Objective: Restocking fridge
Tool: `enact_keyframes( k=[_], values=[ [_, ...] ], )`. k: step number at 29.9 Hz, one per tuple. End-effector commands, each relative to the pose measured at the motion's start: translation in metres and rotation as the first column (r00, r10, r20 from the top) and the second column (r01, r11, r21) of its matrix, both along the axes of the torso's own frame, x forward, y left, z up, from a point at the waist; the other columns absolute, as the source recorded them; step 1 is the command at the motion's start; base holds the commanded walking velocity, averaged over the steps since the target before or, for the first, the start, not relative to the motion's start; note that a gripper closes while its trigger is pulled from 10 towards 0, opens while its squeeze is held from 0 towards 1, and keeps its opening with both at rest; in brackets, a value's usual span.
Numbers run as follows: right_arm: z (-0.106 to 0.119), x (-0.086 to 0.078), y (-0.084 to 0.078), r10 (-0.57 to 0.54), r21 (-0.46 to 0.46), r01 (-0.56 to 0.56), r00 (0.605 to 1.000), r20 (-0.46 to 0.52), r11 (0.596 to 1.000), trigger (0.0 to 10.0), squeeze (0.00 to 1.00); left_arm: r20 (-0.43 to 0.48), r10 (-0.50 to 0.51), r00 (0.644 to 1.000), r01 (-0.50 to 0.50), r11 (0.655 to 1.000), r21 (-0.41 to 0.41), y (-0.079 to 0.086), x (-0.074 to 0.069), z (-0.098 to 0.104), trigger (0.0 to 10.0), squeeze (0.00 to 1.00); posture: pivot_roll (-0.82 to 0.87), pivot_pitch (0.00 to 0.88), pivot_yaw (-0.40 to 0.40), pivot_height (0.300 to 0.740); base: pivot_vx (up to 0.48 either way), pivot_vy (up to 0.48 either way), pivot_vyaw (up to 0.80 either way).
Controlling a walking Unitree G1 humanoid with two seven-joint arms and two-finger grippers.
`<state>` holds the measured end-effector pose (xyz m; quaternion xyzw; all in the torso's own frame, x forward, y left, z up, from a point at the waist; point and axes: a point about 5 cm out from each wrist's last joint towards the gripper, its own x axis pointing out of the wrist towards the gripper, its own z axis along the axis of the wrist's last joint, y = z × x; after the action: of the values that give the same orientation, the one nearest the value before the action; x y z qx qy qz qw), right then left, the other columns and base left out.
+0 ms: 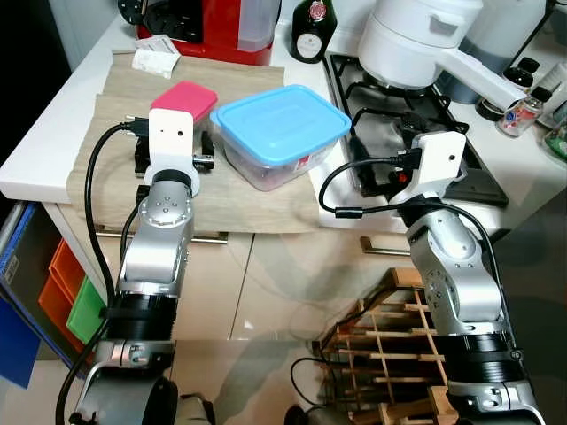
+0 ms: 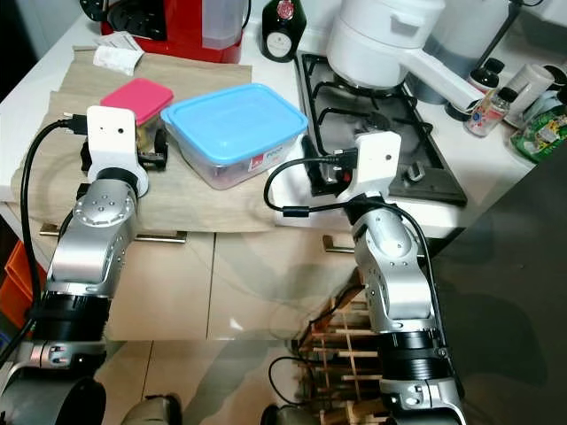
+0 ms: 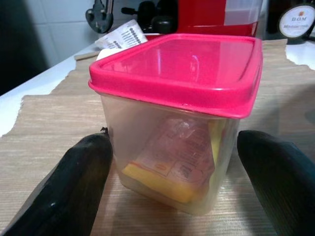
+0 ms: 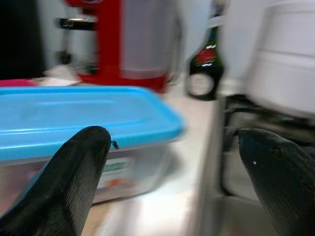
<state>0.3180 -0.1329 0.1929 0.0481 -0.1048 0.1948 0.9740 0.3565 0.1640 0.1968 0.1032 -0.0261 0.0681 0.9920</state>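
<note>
Where the beige mat (image 1: 115,177) covers the white counter (image 1: 35,150), two food tubs side by side: small pink-lidded container (image 3: 182,113) to the robot's left, larger blue-lidded container (image 1: 279,133) just beside it to the right, close to the hob (image 1: 416,133). Something yellow and a printed packet visible through the pink-lidded tub's clear wall. Left gripper (image 3: 172,196) low on the mat at the pink-lidded tub — fingers (image 3: 64,191) spread wide, one to each side of it, the left finger touching or nearly touching the wall, the other apart from it. Right gripper (image 4: 172,182) at the counter's edge between the blue-lidded tub and the hob, jaws wide apart — nothing between them. Behind the tubs, a red coffee machine (image 1: 213,27) and a dark bottle (image 1: 312,31); on the hob, a white pot (image 1: 416,40). Below the right arm, on the floor, a wooden rack (image 1: 390,354).
</note>
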Motion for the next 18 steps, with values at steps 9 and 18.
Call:
enact_keyframes(
  k=[9, 18],
  values=[
    [0.022, -0.014, -0.007, 0.221, 0.015, -0.221, 0.975, -0.020, 0.975, 10.0, 0.00, -0.010, -0.082, 0.997, 0.082, 0.997, -0.018, 0.002, 0.011, -0.004, 10.0, 0.00, -0.06, 0.075, -0.160, 0.740, 0.000, 0.000, 0.00],
    [0.016, -0.020, 0.007, 0.385, 0.026, -0.385, 0.915, -0.118, 0.923, 10.0, 0.00, -0.061, -0.121, 0.991, 0.120, 0.993, -0.016, 0.000, 0.027, -0.013, 10.0, 0.00, -0.04, 0.049, -0.170, 0.740, 0.000, 0.000, 0.00]
  ],
)
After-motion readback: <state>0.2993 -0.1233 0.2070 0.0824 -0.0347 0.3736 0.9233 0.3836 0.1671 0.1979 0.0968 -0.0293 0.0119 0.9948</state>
